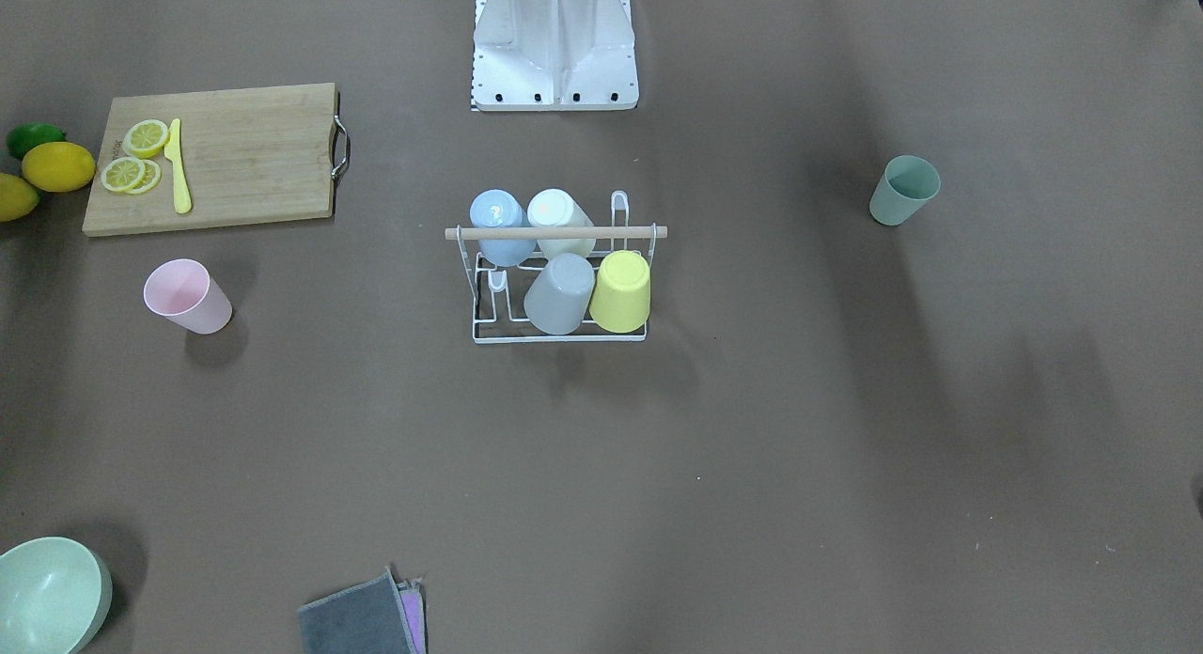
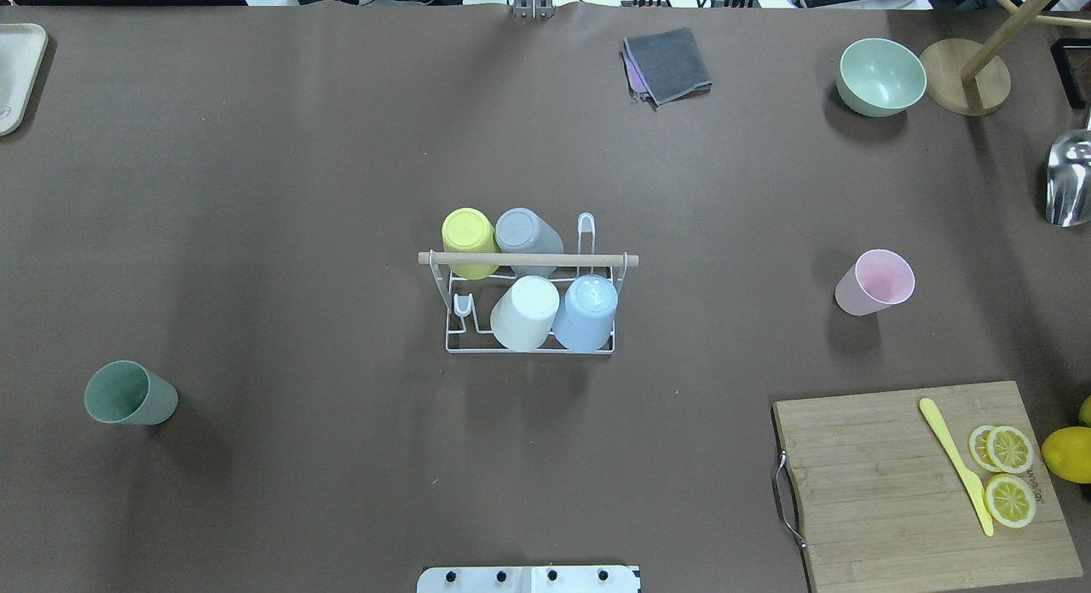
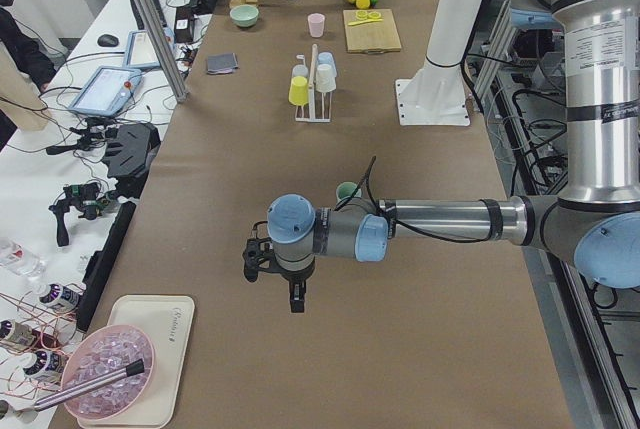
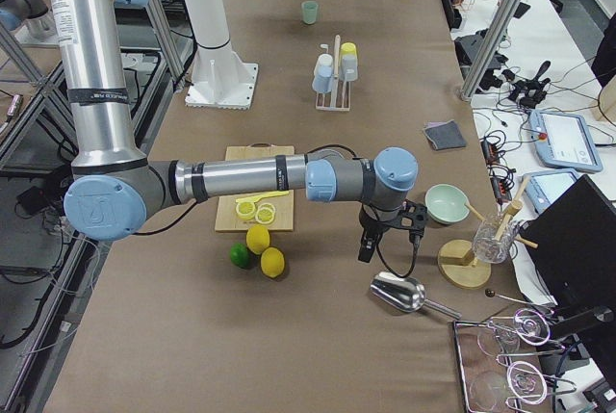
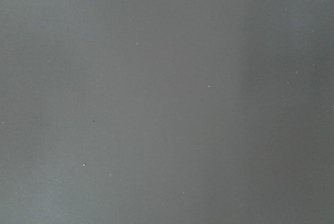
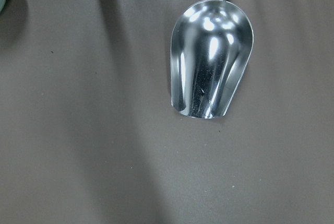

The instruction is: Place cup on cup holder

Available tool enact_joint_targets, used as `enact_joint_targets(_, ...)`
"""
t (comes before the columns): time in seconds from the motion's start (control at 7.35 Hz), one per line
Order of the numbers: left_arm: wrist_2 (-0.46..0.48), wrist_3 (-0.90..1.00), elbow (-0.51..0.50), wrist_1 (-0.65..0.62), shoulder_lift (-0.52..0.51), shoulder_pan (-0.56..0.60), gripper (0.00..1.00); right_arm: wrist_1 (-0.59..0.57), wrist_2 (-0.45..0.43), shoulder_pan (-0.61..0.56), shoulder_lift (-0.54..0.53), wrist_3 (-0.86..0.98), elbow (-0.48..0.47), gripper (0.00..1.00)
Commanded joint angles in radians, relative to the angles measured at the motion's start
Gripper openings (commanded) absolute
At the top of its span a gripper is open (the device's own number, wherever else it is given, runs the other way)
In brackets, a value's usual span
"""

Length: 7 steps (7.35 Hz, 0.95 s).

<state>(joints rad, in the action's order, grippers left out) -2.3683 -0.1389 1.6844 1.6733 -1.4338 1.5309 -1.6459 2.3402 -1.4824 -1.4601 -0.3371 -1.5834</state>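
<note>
Cup holder [image 2: 528, 259] centred, table [image 2: 298, 192] edges far

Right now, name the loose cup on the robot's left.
The green cup, alone on the left; the only other loose one, the pink cup, stands on the right near the cutting board.

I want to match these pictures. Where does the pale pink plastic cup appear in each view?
Exterior front-facing: pale pink plastic cup, left of centre.
Overhead exterior: the cup, right of centre.
Exterior left: the cup, top centre, far end.
Exterior right: not visible.
Left wrist-mounted: not in it.
Right wrist-mounted: not in it.
Shared landmark: white wire cup holder with a wooden rod, in the four exterior views.
</note>
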Motion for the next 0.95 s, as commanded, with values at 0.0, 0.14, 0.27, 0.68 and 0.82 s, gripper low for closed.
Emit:
enact_joint_targets(0.0,0.000,-0.002,0.006,0.000,-0.010,0.000,0.97,0.000,0.002,0.001,0.003,0.007,-0.010,0.99)
enact_joint_targets(0.14,0.000,-0.001,0.006,0.000,-0.025,0.002,0.97,0.000,0.001,0.001,0.001,0.007,-0.016,0.99)
enact_joint_targets(0.27,0.001,-0.001,0.000,-0.003,-0.046,0.003,0.97,-0.002,0.007,0.007,0.007,0.004,-0.017,0.99)
enact_joint_targets(0.68,0.004,-0.007,0.014,-0.004,-0.072,0.003,0.97,-0.099,0.070,0.083,0.079,-0.008,-0.017,0.99)
enact_joint_targets(0.82,0.006,-0.008,0.014,-0.007,-0.098,0.003,0.97,-0.123,0.065,0.129,0.107,-0.007,-0.001,1.00)
